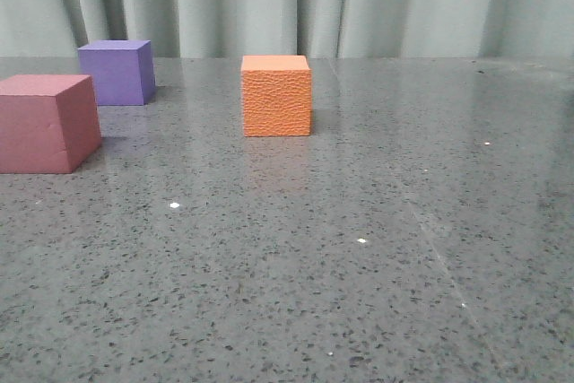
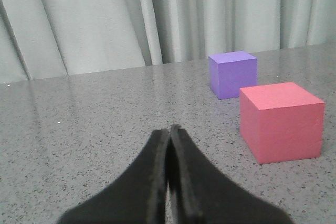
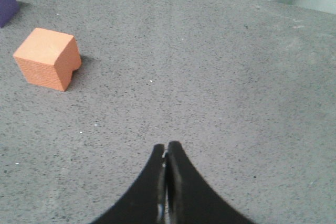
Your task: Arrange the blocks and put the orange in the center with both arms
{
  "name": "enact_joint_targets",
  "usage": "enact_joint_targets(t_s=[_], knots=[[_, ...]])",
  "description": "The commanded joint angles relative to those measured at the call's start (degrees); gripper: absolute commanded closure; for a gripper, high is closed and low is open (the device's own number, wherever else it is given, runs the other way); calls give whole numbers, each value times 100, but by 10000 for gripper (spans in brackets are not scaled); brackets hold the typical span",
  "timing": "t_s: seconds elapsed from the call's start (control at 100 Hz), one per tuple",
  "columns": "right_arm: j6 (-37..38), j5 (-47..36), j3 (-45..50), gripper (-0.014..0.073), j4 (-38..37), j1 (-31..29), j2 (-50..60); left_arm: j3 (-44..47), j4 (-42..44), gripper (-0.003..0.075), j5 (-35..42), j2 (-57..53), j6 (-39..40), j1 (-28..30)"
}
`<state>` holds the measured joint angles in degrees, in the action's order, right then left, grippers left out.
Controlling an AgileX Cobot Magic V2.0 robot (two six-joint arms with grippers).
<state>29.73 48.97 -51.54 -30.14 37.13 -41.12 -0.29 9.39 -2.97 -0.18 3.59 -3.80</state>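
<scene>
The orange cube point(image 1: 276, 96) with a pebbled surface stands near the middle of the table in the front view; it also shows in the right wrist view point(image 3: 47, 59). The pink-red cube point(image 1: 47, 123) stands at the left edge, with the purple cube point(image 1: 117, 72) behind it. Both show in the left wrist view, pink-red point(image 2: 281, 121) and purple point(image 2: 232, 74). My left gripper point(image 2: 169, 129) is shut and empty, apart from the pink-red cube. My right gripper point(image 3: 166, 146) is shut and empty, well away from the orange cube. Neither gripper shows in the front view.
The grey speckled table point(image 1: 359, 248) runs back to a pale green curtain point(image 1: 359, 2). A corner of the purple cube point(image 3: 6, 1) shows in the right wrist view.
</scene>
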Motion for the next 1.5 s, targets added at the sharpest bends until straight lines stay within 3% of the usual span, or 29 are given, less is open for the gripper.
enact_joint_targets(t_s=[0.0,0.15,0.38,0.5,0.62,0.71,1.04,1.49], knots=[[-25,-396,3,661,-489,-26,56,318,-14,739,437,-197,34,-18],[315,-567,552,661,-661,-204,366,318,-14,739,437,-197,34,-18],[318,-1737,1732,661,-151,-1293,1476,318,-14,739,437,-197,34,-18],[-449,-2287,2340,661,771,-1986,2124,318,-14,739,437,-197,34,-18],[-1837,-3035,2933,661,2021,-2629,2708,318,-14,739,437,-197,34,-18],[-2287,-3632,3381,661,2682,-2956,3086,318,-14,739,437,-197,34,-18],[-2288,-3913,4396,661,2683,-3620,4189,318,-14,739,437,-197,34,-18],[-2288,-4693,5233,661,2679,-3640,4319,318,-14,739,437,-197,34,-18]])
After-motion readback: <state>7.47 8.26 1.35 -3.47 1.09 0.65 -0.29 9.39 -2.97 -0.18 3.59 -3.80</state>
